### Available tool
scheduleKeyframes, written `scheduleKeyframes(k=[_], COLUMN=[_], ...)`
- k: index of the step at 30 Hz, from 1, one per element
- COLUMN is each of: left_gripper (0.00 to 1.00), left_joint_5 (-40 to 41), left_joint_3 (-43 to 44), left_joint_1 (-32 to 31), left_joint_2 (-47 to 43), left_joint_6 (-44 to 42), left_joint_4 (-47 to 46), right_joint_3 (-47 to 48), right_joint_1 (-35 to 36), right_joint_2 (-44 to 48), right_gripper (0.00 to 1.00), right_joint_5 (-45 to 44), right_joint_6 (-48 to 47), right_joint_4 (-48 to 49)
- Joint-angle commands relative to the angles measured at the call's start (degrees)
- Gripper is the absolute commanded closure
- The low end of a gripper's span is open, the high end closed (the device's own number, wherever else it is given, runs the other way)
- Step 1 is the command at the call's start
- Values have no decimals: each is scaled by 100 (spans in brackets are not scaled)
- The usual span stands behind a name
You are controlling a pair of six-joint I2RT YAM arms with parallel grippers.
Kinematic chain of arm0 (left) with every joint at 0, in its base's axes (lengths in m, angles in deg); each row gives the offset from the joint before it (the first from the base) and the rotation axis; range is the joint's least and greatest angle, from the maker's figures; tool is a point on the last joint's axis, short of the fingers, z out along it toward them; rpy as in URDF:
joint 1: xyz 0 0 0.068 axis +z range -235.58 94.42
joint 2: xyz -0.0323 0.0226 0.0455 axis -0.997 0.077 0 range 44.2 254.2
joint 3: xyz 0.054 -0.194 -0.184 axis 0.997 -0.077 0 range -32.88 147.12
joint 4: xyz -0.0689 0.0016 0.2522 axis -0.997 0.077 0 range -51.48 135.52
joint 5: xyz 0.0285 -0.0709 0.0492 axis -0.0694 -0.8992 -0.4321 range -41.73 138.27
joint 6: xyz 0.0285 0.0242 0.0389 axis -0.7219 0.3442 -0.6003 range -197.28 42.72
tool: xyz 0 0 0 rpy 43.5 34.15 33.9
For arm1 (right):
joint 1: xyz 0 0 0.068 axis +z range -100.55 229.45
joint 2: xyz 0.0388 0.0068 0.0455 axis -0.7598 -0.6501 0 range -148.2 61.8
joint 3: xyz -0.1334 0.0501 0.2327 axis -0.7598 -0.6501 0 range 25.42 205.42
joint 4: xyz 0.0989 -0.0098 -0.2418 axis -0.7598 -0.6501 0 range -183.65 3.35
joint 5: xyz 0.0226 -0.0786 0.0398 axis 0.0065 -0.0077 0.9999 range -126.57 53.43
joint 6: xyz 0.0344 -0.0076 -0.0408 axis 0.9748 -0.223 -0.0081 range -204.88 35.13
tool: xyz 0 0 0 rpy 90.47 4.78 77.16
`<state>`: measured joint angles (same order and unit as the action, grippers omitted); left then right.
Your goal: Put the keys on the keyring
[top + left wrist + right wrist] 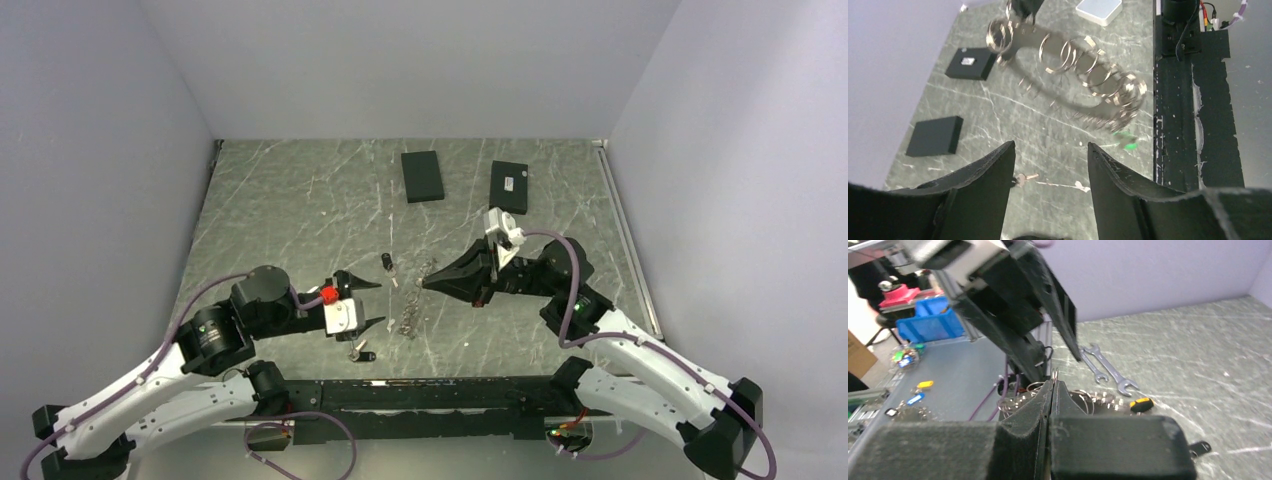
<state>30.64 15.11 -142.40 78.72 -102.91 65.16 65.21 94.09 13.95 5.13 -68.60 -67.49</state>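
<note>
The keyring [1075, 75], a big grey ring strung with several small split rings and a green tag [1126, 142], hangs well above the table [300, 200]. My right gripper [425, 285] is shut on a thin ring at its edge, which pokes out past the pressed fingertips [1053, 382]. My left gripper [372, 303] faces it from the left, open with nothing between the fingers [1050, 146]. One black-headed key [387, 263] lies just beyond the left gripper. Another key [362, 354] lies near the front edge. A key [1021, 179] shows beside the left finger.
Two black boxes [422, 176] [509, 186] lie at the back of the table. Two silver wrenches [1103, 370] and a black-and-yellow screwdriver [1140, 404] lie beyond the keyring in the right wrist view. The black base rail [430, 395] runs along the near edge.
</note>
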Motion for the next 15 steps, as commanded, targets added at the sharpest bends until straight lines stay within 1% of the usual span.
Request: scheduleKeyframes(k=[1, 3, 5, 7, 11, 13, 15], left_gripper=[41, 43, 46, 47, 48, 51, 53], left_joint_5=[137, -38, -213, -374, -724, -800, -804], left_joint_3=[-318, -342, -297, -288, -361, -392, -414], left_joint_1=[-12, -18, -18, -19, -8, -16, -16], left_joint_2=[-32, 34, 132, 201, 198, 138, 65], left_joint_6=[689, 714, 627, 544, 369, 277, 182], left_joint_4=[-597, -547, -388, -275, -219, -197, -136], right_joint_3=[-134, 4, 258, 563, 1085, 1208, 1255], right_joint_1=[-59, -145, -184, -201, -202, -210, -211], right_joint_2=[75, -137, -347, -481, -682, -763, -853], right_gripper=[100, 100, 100, 100, 100, 100, 100], right_joint_5=[987, 1645, 2260, 2668, 3246, 3589, 3843], right_joint_6=[529, 799, 963, 940, 639, 720, 1042], right_joint_4=[1745, 2110, 2236, 2014, 1259, 1242, 1515])
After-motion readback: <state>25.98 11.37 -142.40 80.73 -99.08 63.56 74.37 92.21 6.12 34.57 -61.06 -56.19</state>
